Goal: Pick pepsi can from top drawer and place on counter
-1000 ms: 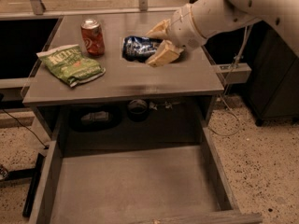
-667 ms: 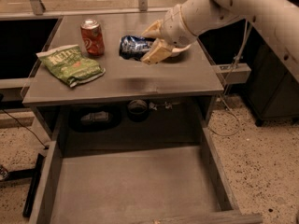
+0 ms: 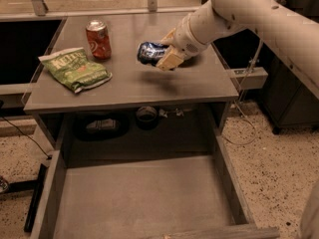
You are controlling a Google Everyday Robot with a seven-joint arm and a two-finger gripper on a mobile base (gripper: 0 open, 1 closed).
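Almost no change from a moment ago, only a small shift of the arm. Pinched tight between the two tan fingers of the gripper (image 3: 160, 54): the pepsi can (image 3: 148, 52), lying sideways just over the counter (image 3: 199, 83). Below, pulled wide open, the top drawer (image 3: 139, 198), grey floor showing. Also on the counter: red soda can (image 3: 97, 39) standing, green chip bag (image 3: 75, 68) lying flat.

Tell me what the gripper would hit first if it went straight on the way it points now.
Probably the bare counter well short of the green chip bag: the gripper, shut on the pepsi can, points left and slightly down. The red soda can looks off that line, but depth is unclear.
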